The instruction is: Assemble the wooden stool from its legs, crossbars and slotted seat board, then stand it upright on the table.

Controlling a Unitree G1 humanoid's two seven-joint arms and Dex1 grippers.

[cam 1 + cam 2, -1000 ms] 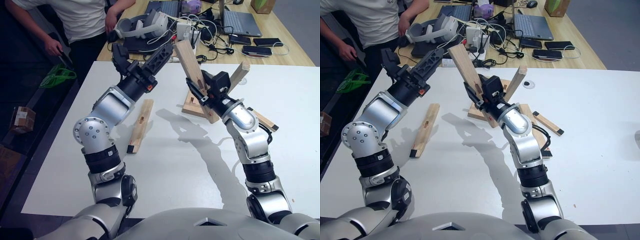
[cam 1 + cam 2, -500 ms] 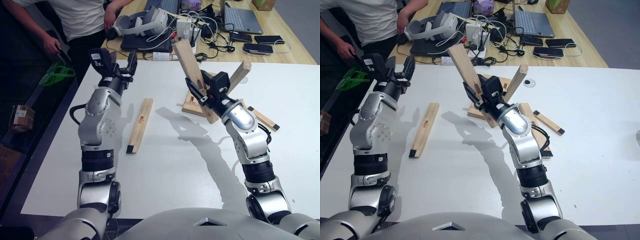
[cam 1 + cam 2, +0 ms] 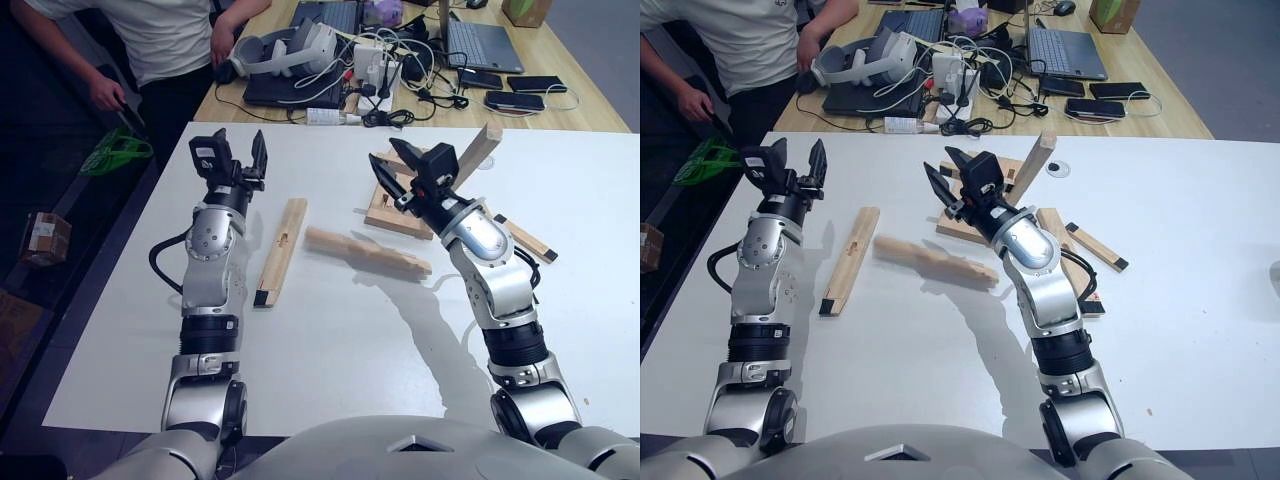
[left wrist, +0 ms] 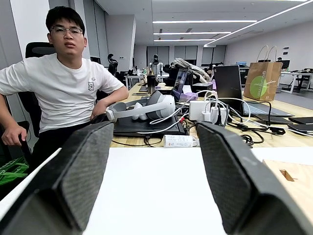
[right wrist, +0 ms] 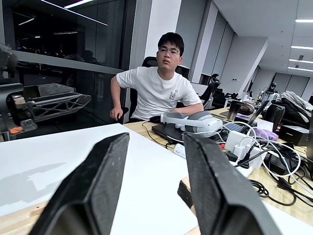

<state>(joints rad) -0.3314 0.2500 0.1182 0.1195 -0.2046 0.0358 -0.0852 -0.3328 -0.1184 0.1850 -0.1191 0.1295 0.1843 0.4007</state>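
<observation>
A: Which step is this?
B: Leg fitting, early on. The pale square wooden seat board [image 3: 385,216] lies on the far middle of the white table [image 3: 330,360]. One pale wooden leg [image 3: 483,148] is stuck in it, leaning up to the right.
A: Other parts?
B: A second pale wooden leg [image 3: 368,251] lies loose on the table, just near-left of the seat board. Can't tell if it's at rest. A long flat wooden bar with a slot [image 3: 281,248] lies left of it, apart. Thin dark-tipped wooden crossbars [image 3: 528,241] sit right of the board.
A: Jaws?
B: The right gripper [image 3: 388,160] hangs over the board's left edge, jaws wide, nothing between them. The left gripper [image 3: 240,142] is raised above the table's left side, jaws also wide and empty.
A: Next move?
B: My read is that the loose leg needs picking up. The right gripper drops onto it, closes mid-length, tips it upright and seats its end in a free slot of the board. The left could steady the board. The stool is far from standing.
</observation>
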